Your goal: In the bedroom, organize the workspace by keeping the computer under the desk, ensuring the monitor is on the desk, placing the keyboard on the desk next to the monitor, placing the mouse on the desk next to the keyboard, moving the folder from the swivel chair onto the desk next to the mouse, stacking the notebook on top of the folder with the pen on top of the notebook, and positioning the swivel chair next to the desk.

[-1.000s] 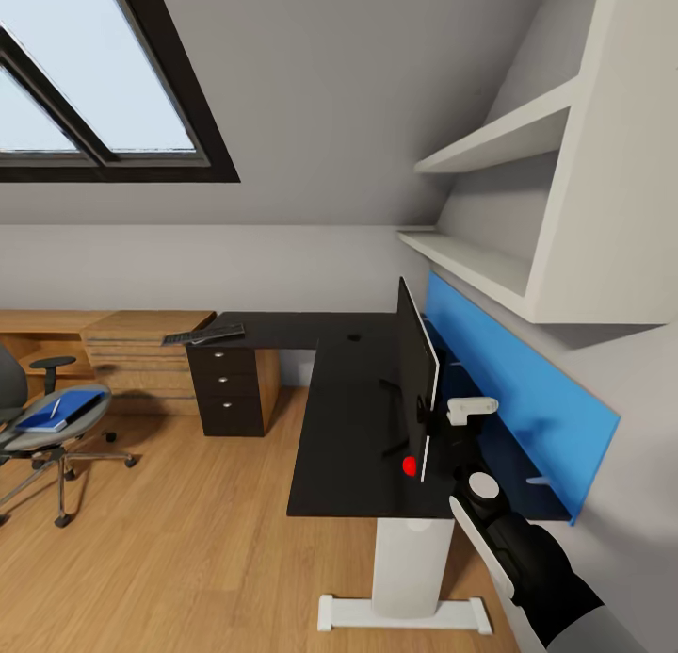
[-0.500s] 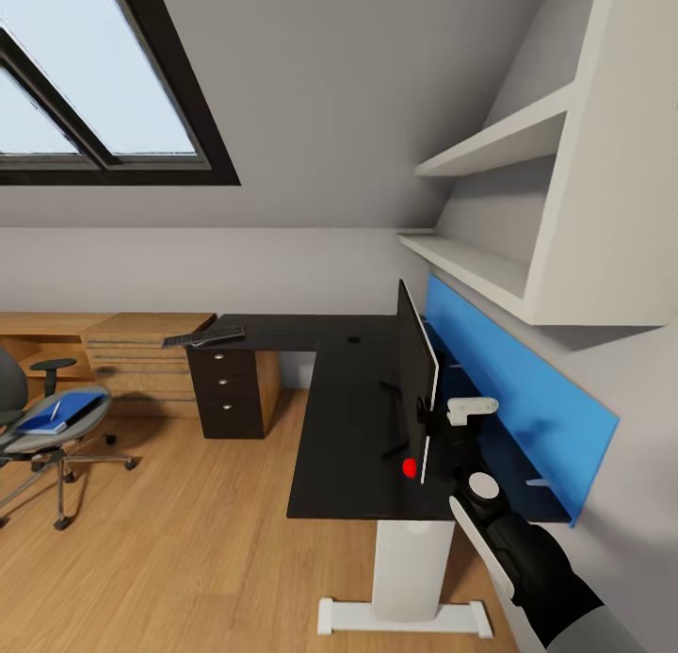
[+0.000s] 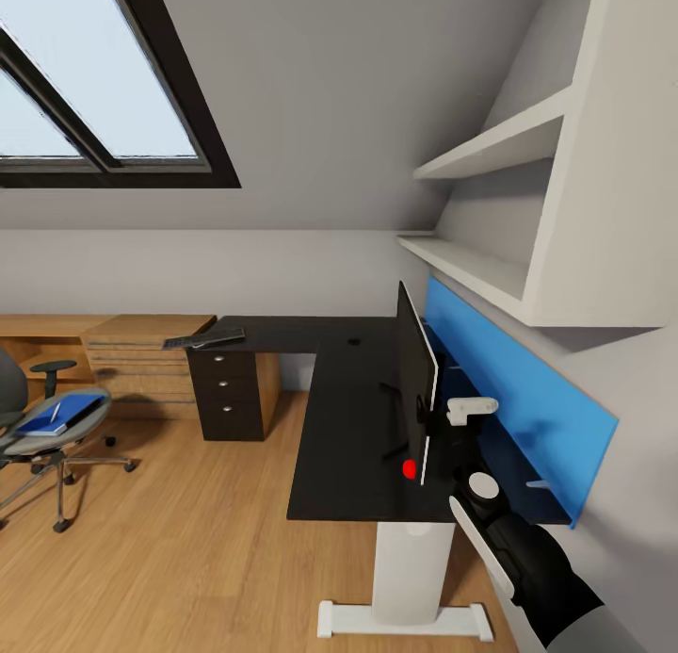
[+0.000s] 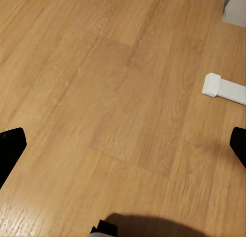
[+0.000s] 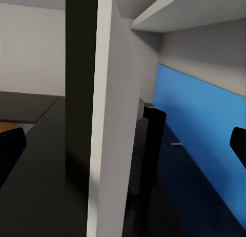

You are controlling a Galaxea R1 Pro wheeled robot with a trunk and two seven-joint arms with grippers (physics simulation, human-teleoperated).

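Observation:
The desk (image 3: 348, 417) has a black L-shaped top and a blue back panel. On it the monitor (image 3: 415, 375) stands edge-on to me, a red dot at its lower corner. My right gripper (image 3: 436, 419) is open at the monitor's near edge, and the white-backed monitor edge (image 5: 100, 119) stands between its wide-apart fingers. The keyboard (image 3: 203, 336) lies on the desk's far left end. At the far left stands the swivel chair (image 3: 19, 446), with the blue folder (image 3: 66, 416) and a pale pen (image 3: 56, 410) on its seat. My left gripper (image 4: 123, 144) is open over bare wood floor.
A light wooden drawer cabinet (image 3: 141, 356) stands beside the desk's black pedestal (image 3: 226, 394). White shelves (image 3: 490, 267) overhang the blue panel. The desk's white foot (image 3: 405, 620) rests on the floor close to me. Open wood floor (image 3: 188, 540) lies between chair and desk.
The whole picture has shifted very slightly, so the camera moved. The arms, the monitor and the chair hold their places.

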